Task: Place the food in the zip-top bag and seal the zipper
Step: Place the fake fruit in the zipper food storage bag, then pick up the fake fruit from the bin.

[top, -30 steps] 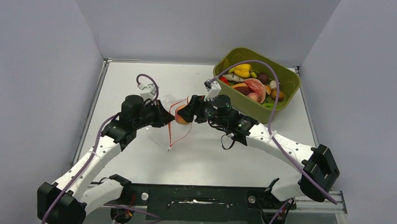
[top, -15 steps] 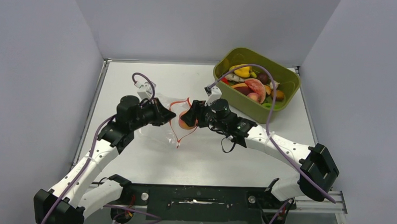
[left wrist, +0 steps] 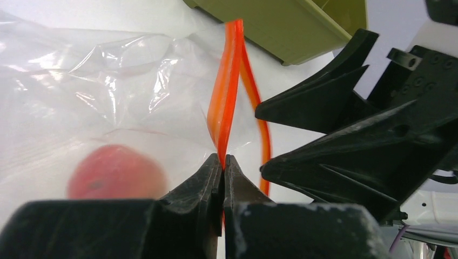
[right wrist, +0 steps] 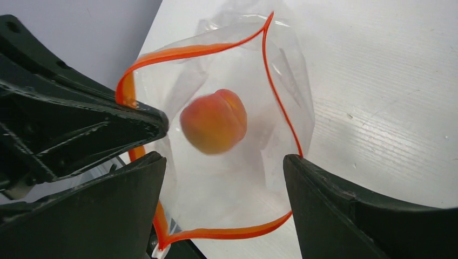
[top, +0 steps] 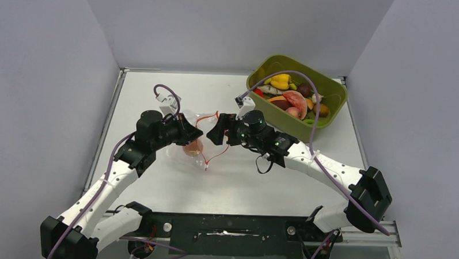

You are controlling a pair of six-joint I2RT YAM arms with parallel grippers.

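A small clear crinkly plastic bag [top: 182,153] with a red-orange press-seal strip [top: 217,157] hung from the left gripper above the middle of the white table [top: 254,179], a round orange-pink toy peach [top: 192,147] inside. The black left gripper [top: 197,137] met it from nine o'clock — the black right gripper [top: 214,133], fingers spread, from three. An olive-green plastic tub [top: 331,82] of toy produce sat at two o'clock.

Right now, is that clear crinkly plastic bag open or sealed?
Open: on the clear crinkly plastic bag, the red-orange zipper strip spreads in a wide loop, a round orange toy peach inside.
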